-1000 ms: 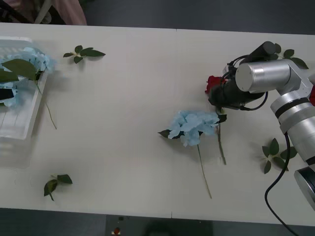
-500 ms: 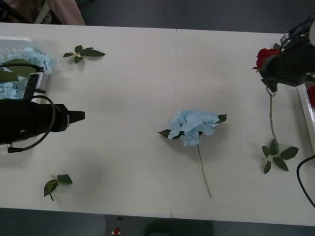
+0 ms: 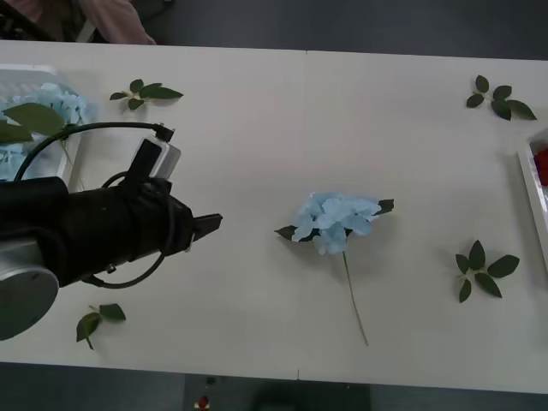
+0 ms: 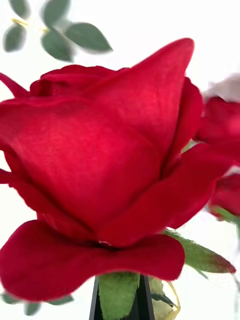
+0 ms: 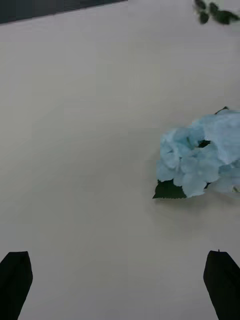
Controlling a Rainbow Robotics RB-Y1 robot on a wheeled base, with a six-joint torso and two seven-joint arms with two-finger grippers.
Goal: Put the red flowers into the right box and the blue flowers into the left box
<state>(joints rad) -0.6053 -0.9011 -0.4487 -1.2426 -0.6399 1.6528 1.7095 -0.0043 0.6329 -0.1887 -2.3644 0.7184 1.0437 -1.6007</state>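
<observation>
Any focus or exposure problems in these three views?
Right wrist view: the red rose sits very close, its lower petals soft, leaves behind blurred, background blown out white. Left wrist view: even light, blue hydrangea slightly soft. Front view: the left gripper casts a soft shadow on the table.

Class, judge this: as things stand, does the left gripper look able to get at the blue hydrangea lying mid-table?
Probably yes: the left gripper is open, pointing at the blue hydrangea, with bare table between.

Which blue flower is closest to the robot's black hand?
The blue flower lying alone mid-table, straight ahead of the open left gripper. The other blue flowers sit in the left box, behind that arm.
</observation>
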